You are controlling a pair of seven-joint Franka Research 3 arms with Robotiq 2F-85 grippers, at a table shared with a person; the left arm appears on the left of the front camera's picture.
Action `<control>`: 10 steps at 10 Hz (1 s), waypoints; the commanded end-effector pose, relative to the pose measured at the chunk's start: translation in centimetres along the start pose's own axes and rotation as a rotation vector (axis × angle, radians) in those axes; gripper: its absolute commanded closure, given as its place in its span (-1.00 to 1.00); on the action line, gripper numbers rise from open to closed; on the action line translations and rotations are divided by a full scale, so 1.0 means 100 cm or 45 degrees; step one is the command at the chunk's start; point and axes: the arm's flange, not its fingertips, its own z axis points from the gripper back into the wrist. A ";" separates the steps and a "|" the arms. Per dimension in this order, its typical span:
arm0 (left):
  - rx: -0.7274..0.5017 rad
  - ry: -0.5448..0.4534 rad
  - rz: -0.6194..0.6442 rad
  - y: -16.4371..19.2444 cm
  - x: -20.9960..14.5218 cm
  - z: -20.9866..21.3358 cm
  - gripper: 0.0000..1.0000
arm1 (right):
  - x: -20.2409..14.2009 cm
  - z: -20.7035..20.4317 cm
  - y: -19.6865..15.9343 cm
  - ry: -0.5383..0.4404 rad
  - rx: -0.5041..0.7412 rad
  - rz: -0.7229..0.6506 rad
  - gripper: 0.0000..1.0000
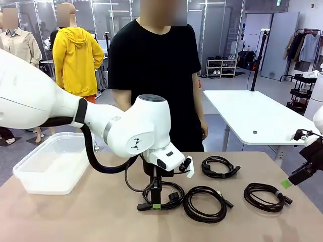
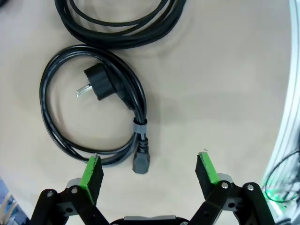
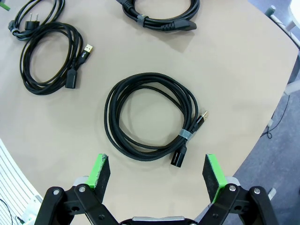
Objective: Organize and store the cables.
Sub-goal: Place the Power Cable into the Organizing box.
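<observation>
Over the worktop (image 1: 60,217), L hand (image 2: 150,164) is held wide apart just above a plug-ended cable coil (image 2: 101,85), nothing gripped. R hand (image 3: 157,166), also spread, is poised over a USB coil (image 3: 112,117).

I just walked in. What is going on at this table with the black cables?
Two robot arms seem ready to tidy four coiled cables lying on the table. The left hand is open, low over a coiled power cable, not gripping it. The right hand hangs open above a coiled USB cable. A third coil and a fourth coil lie between them. A clear plastic bin waits at the table's left end. A person stands at the far side, touching nothing.
</observation>
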 end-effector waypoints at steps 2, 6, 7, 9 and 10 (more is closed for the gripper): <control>-0.001 0.014 0.020 0.019 0.022 -0.019 -1.00 | 0.002 -0.001 0.001 -0.003 0.002 -0.033 -1.00; -0.067 0.046 -0.014 0.027 0.028 -0.045 -1.00 | 0.002 -0.001 0.001 -0.003 0.002 -0.033 -1.00; -0.076 0.072 -0.016 0.025 0.028 -0.051 -1.00 | 0.002 -0.001 0.001 -0.003 0.002 -0.033 -1.00; -0.089 0.081 -0.017 0.024 0.025 -0.058 -1.00 | 0.002 -0.001 0.001 -0.003 0.002 -0.033 -1.00; -0.098 0.089 -0.019 0.024 0.024 -0.062 -1.00 | 0.002 -0.001 0.001 -0.003 0.002 -0.033 -1.00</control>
